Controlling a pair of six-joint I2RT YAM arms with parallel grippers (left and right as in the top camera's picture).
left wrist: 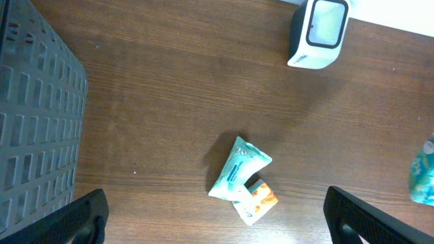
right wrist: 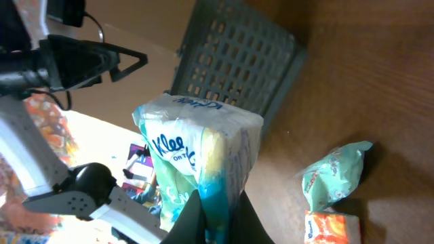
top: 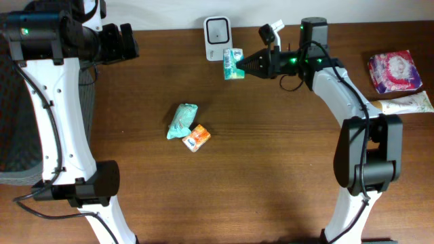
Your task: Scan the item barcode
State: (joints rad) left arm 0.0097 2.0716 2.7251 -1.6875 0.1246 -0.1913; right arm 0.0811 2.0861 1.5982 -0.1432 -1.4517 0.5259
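Two grippers are mine, and only one is busy. At the far left the basket (top: 8, 102) waits, I judge, for scanned goods. My left gripper (top: 129, 42) hangs near it with jaws wide apart and empty, out of the way. Mid-table lie a teal pack (top: 182, 120) and an orange pack (top: 196, 137), touching each other. The scanner (top: 218, 37) stands at the back edge. Just in front of it and slightly right, my right gripper (top: 244, 64) is clamped on the tissue pack (top: 233, 64), held off the table so a face can meet the scanner's window. Whether the barcode faces it I cannot tell. Far right sit a pink pack (top: 395, 71) and a tube (top: 407, 104).
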